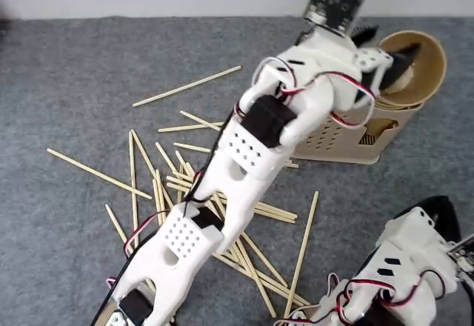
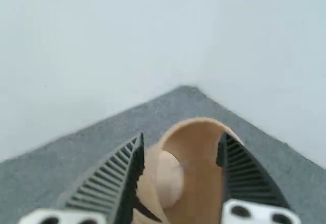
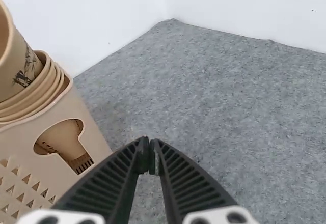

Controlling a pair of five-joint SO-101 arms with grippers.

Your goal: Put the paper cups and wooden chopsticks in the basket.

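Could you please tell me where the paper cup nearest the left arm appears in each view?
High view: the paper cup is at the upper right, mouth toward the camera, by the left claw, on the stacked cups in the basket.
Left wrist view: the cup sits between that claw's two fingers.
Right wrist view: apparently the tilted cup over the stacked cups.
Shared landmark: the basket, in the high and right wrist views.

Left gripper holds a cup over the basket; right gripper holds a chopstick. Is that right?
No. The right gripper is shut on nothing, as the right wrist view shows; the left gripper is part open and holds nothing either.
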